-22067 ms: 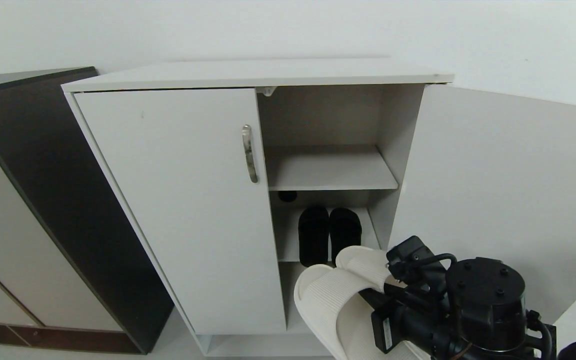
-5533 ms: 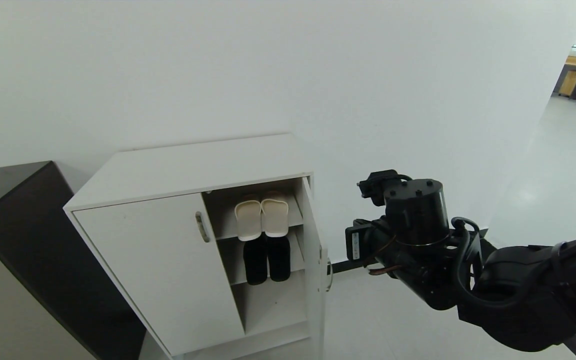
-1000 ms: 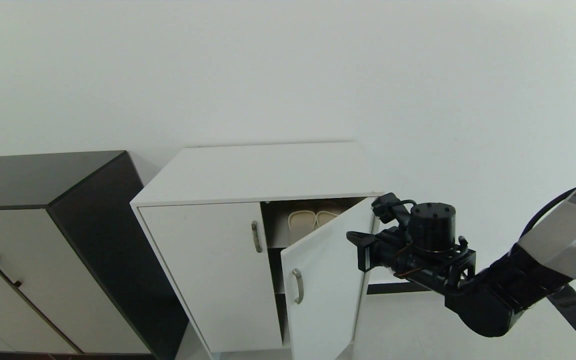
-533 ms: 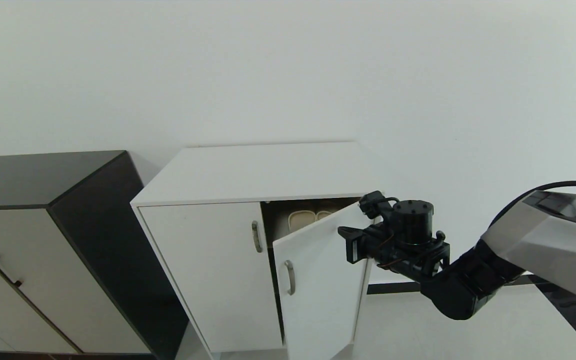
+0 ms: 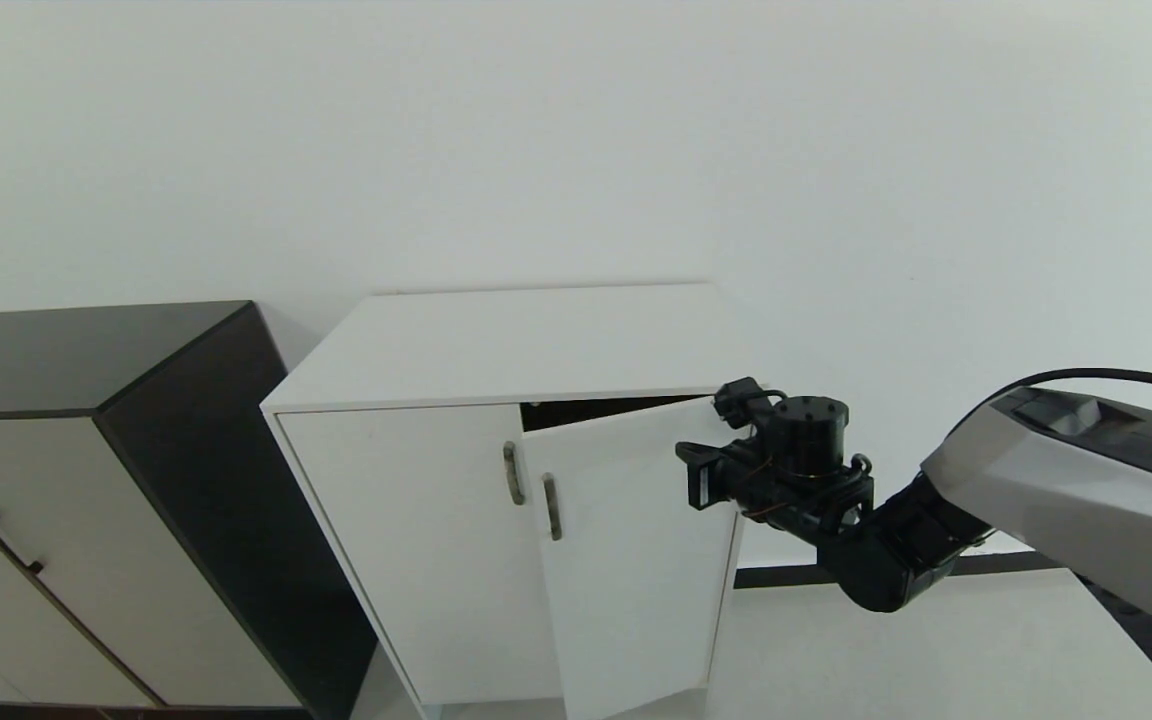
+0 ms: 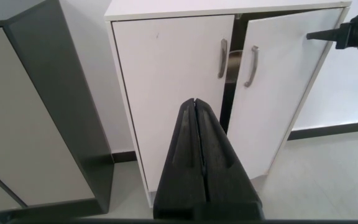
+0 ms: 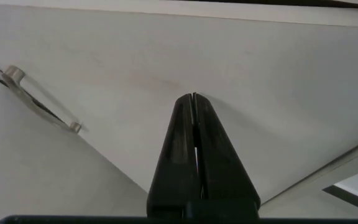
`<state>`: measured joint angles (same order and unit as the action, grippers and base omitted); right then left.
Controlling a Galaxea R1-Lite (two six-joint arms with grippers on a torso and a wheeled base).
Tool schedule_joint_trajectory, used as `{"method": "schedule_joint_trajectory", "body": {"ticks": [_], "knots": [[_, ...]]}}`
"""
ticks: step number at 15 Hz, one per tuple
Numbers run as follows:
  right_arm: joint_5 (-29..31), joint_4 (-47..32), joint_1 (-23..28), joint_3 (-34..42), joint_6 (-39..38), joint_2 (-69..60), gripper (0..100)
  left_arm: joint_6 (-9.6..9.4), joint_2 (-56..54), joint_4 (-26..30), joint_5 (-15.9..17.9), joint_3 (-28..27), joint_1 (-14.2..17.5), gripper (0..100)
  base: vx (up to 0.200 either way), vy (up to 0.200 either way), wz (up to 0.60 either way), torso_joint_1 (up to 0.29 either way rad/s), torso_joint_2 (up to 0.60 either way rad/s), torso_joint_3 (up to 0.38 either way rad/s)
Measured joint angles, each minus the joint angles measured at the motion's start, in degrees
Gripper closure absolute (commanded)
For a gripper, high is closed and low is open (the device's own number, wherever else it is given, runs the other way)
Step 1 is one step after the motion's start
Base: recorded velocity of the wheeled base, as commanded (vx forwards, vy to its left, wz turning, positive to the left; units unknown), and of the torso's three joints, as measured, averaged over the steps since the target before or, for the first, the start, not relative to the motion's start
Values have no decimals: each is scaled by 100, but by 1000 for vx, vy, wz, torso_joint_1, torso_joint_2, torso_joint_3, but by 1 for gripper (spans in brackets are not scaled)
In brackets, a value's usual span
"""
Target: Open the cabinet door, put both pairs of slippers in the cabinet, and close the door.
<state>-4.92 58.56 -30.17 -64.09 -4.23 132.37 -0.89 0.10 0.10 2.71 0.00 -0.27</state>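
Swinging in over the last second, the right door (image 5: 636, 560) now stands nearly shut, a dark gap left along its top, with both pairs of slippers inside the cabinet (image 5: 516, 340) behind it. My right claw (image 5: 688, 472), fingers pressed together and empty, sits at the door's outer face, probably touching. One more push should finish it. My left claw (image 6: 194, 102) hangs closed, well back. Pale floor (image 5: 886, 650), white wall (image 5: 576, 150), a dark cabinet (image 5: 86, 360) alongside.

Extended forward, right gripper (image 7: 194, 98) fingers together — left gripper (image 6: 194, 102) likewise.
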Motion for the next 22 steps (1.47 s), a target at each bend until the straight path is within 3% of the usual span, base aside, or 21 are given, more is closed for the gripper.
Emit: {"method": "schedule_joint_trajectory", "body": {"ticks": [22], "knots": [[22,33,118,-573,-6,517,100,0,0,0,2,0,0,100,0,0,0,0,0,0]]}}
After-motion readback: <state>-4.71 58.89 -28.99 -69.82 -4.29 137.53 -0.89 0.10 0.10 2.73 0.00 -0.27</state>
